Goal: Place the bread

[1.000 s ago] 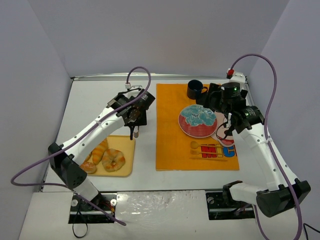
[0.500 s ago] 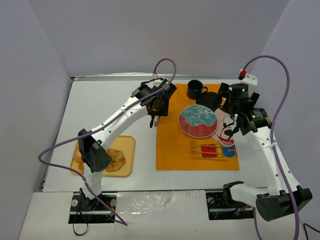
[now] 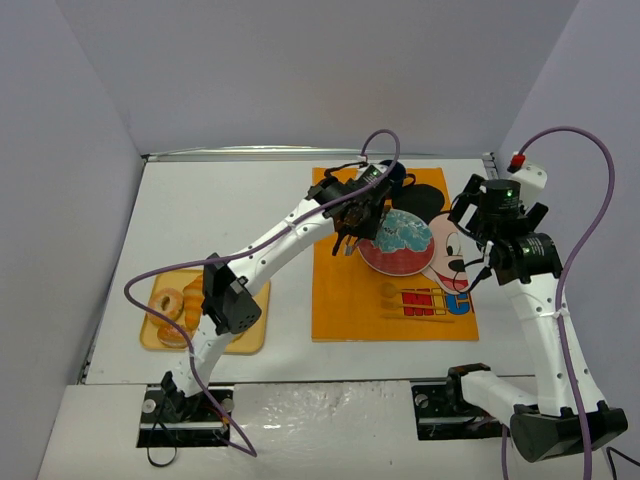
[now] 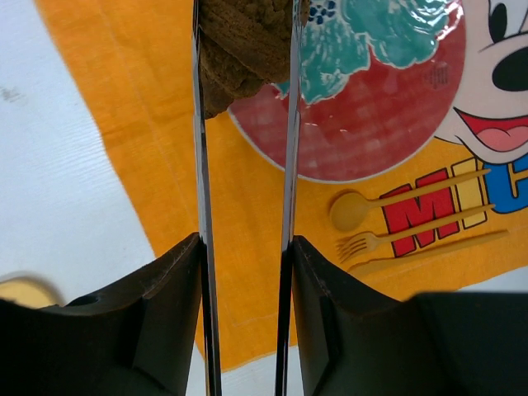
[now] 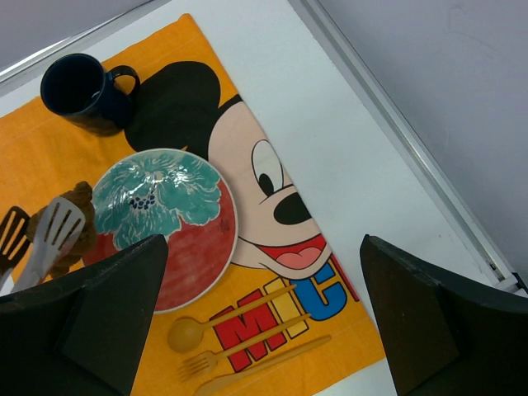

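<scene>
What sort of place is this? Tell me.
Probably a robot test bench staged as a breakfast table: walled-in white tabletop, cartoon placemat with plate and mug, tray of pastries.

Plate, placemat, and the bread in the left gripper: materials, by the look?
Plate: glazed ceramic or melamine, glossy, with bright glare patches on it. Placemat: thin printed cloth or plastic, matte, lying flat. Bread: dark brown, with a rough, spongy baked surface, matte.

The plate (image 3: pixel 400 262) is open to reach from above, from the right and from the near side. At its left rim the left claw (image 3: pixel 350 238), closed on the bread (image 4: pixel 243 49), blocks the way. The left arm (image 3: pixel 280 235) spans the counter (image 3: pixel 230 190) back toward the tray (image 3: pixel 262 335). The mug (image 5: pixel 82 92) stands just behind the plate. The right arm (image 3: pixel 540 290) stands well apart.
</scene>
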Available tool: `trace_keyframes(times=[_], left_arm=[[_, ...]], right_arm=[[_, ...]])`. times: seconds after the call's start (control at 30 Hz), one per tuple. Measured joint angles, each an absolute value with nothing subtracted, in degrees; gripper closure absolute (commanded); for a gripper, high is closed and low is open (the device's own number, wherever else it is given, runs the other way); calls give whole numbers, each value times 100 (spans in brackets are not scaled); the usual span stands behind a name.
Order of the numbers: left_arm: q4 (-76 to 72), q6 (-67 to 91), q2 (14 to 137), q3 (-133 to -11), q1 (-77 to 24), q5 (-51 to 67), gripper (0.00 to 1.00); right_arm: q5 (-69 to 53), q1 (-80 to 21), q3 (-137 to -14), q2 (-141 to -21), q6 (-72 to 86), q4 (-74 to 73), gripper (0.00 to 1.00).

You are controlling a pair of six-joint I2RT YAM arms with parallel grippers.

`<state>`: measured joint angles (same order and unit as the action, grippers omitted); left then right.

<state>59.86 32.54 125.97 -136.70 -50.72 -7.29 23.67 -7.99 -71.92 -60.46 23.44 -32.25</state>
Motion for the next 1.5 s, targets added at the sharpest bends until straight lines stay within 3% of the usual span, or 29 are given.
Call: trace_keyframes(times=[0.47, 0.73, 1.0, 1.5], left_arm=[[5439, 2690, 13077, -13812, -5180, 33, 99], [5328, 2553, 13308, -13906, -5179, 106, 56], [5275, 2441, 13399, -13906, -5179, 9, 41], [5136, 2314, 13363, -13846, -5178, -308, 40]], right_arm=[[2421, -747, -7134, -5988, 2405, -3376, 0], [2420, -746, -7131, -5986, 2405, -3391, 0], [2414, -749, -7131, -5988, 2403, -3409, 0], [2353, -746, -7131, -5988, 2403, -3409, 0]])
